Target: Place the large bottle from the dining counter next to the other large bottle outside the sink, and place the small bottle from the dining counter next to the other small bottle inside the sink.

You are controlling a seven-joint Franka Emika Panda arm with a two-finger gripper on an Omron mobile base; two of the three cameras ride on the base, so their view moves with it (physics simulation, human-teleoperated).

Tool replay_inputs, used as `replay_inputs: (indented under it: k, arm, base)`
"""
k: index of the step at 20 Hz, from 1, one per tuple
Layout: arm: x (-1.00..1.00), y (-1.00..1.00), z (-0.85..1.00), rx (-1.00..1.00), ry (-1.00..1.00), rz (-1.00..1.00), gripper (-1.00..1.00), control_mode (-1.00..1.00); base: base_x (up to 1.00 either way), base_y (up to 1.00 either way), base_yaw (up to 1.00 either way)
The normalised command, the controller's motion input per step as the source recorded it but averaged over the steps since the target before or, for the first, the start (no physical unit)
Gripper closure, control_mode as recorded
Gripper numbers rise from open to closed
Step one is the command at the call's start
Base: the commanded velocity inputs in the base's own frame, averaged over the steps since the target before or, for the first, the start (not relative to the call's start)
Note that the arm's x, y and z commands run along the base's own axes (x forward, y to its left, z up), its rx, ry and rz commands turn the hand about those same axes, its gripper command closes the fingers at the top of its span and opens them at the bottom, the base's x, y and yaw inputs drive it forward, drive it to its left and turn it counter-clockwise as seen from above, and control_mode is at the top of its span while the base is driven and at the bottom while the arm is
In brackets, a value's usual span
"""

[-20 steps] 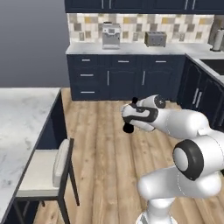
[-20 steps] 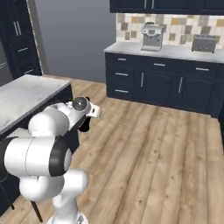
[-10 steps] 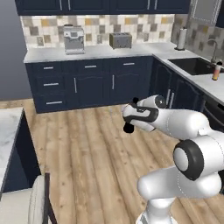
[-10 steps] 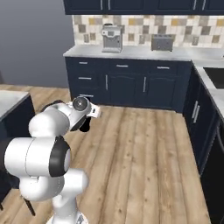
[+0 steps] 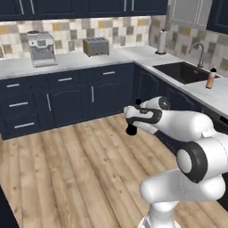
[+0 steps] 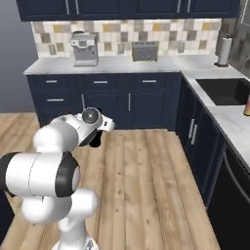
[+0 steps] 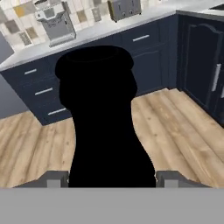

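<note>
Arm carries black bottle [image 6: 95, 140] toward sink [image 6: 225, 91].

No readable text, labels, brands, numbers or signs on anything in view.

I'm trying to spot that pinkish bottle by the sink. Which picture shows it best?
The left base view: the other large bottle stands whole on the worktop right of the sink. The right base view catches just a sliver of it at the edge.

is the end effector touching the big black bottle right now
Touching. In the hand view the large bottle stands between the end effector fingertips, its black body meeting both fingers with no gap.
</note>
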Motion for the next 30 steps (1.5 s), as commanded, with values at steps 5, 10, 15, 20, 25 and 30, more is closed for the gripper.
replay_inputs:
  k: [5,10,15,20,25,30]
  arm:
    - [0.00,0.00,0.00,0.00,0.00,0.00,1.00,1.00]
    - [0.00,0.00,0.00,0.00,0.00,0.00,1.00,1.00]
    - [0.00,0.00,0.00,0.00,0.00,0.00,1.00,1.00]
    - [0.00,0.00,0.00,0.00,0.00,0.00,1.00,1.00]
    - [0.00,0.00,0.00,0.00,0.00,0.00,1.00,1.00]
    - [0.00,0.00,0.00,0.00,0.00,0.00,1.00,1.00]
  base:
    - [0.71,0.00,-0.41]
    - [0.68,0.00,-0.41]
    - [0.79,0.00,-0.38]
    - [0.75,0.00,-0.40]
    - [0.70,0.00,-0.37]
    - [0.64,0.00,-0.33]
